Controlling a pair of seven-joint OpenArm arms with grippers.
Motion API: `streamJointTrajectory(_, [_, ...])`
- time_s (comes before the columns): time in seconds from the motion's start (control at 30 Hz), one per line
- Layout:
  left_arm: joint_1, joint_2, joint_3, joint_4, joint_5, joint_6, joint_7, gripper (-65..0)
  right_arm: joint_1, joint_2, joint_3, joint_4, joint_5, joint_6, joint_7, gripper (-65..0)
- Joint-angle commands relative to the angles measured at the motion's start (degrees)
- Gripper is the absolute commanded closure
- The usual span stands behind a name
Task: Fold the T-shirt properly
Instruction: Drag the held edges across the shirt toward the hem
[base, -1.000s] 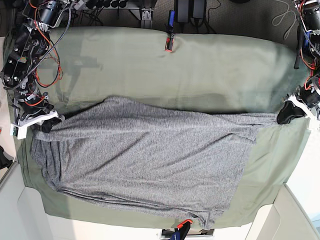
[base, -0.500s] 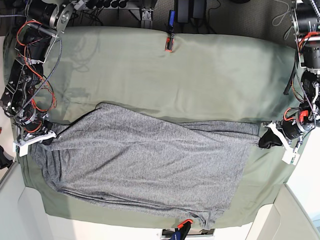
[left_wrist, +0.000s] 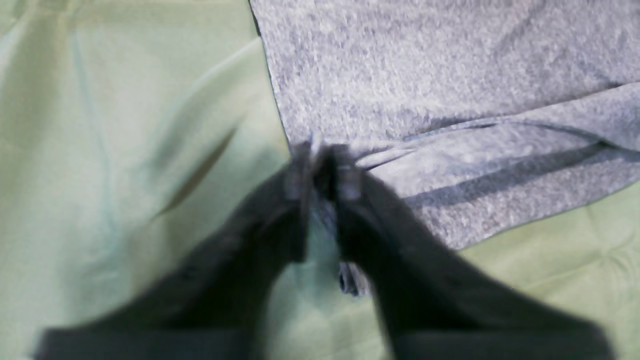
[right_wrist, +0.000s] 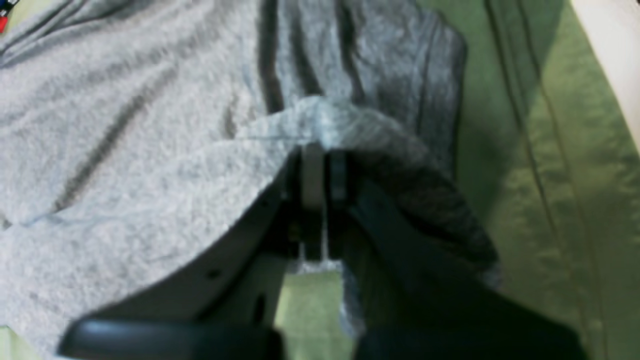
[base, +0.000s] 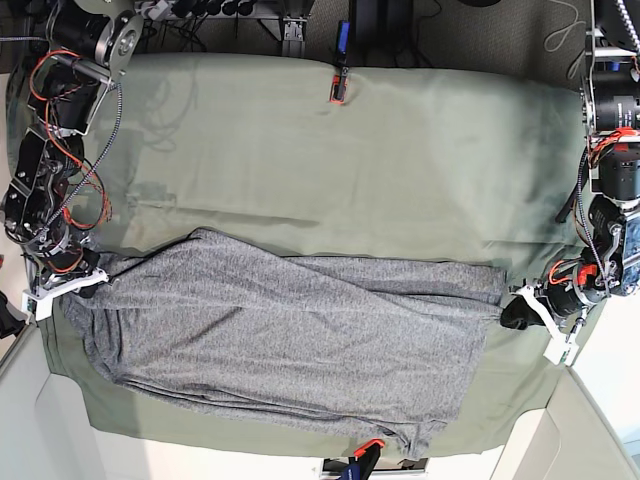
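Base view sharp, even overhead light, soft shadows. Both wrist cams pretty blurry, left gripper (left_wrist: 320, 165) and right gripper (right_wrist: 320, 172) dark, out-of-focus; colours washed out.

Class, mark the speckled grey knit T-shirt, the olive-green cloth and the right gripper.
speckled grey knit T-shirt (base: 290, 330), base view, middle of the fabric.
olive-green cloth (base: 400, 160), base view, bare upper part.
right gripper (right_wrist: 320, 175), right wrist view, between fingertips.

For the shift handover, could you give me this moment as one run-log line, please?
stage: fold being lowered | right gripper: shut on T-shirt | left gripper: at T-shirt edge, grip unclear
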Motion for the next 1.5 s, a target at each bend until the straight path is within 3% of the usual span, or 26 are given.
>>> streamJointTrajectory(0.0, [-1.8,-0.9,-0.3,0.7,-1.2,-0.1,-1.2,-21.8,1.5,0.8,0.1,0.9,0.2,0.0,1.8,-1.1])
streamJointTrajectory(0.07, [-1.8,-0.8,-0.3,0.7,-3.9,-0.1,1.4,-31.7,1.5,0.8,0.1,0.9,1.1,0.0,1.9,-22.8])
streamJointTrajectory(0.1, [-1.8,-0.9,-0.3,0.7,-5.4,-0.1,2.7,-32.7,1.5,0.8,0.0,0.9,1.9,0.0,1.9,-31.5])
streamJointTrajectory(0.17, [-1.8,-1.2,-0.3,0.9,-8.5,-0.1,4.8,-32.7,1.5,1.2,0.0,1.0,3.4,0.1,1.5,-40.8])
streamJointTrajectory(0.43, [-0.7,-6.0,-4.7,6.1,-23.3,-0.1,14.1,-32.6,-0.9,1.4,0.4,13.1,4.3,-0.2,-5.7,-40.9])
streamJointTrajectory(0.53, [1.6,-6.8,-7.2,8.0,-25.0,-0.1,16.9,-32.6,-4.2,1.4,1.2,17.3,3.3,-1.6,-5.7,-40.9])
streamJointTrajectory(0.67, [5.6,-6.7,-7.5,8.0,-25.2,-0.1,16.2,-32.6,-8.0,1.2,1.9,17.3,3.0,-2.6,-5.4,-40.9])
streamJointTrajectory(0.87, [10.7,-4.0,-7.5,7.8,-18.6,-0.1,8.7,-32.6,-12.8,1.3,2.0,17.1,2.1,-3.2,-2.3,-40.9])
streamJointTrajectory(1.13, [10.9,0.7,-7.5,6.6,-7.9,-0.1,2.0,-32.7,-12.6,1.3,2.0,10.4,1.9,-3.3,1.3,-40.9])
streamJointTrajectory(1.37, [10.6,4.2,-7.5,6.6,-2.6,2.6,-1.1,-32.7,-12.6,1.3,2.0,8.1,2.1,-3.3,2.5,-40.9])
streamJointTrajectory(1.47, [10.6,6.0,-7.5,6.6,-0.7,5.3,-2.4,-32.7,-12.6,1.1,1.8,8.1,2.8,-3.2,2.5,-40.9])
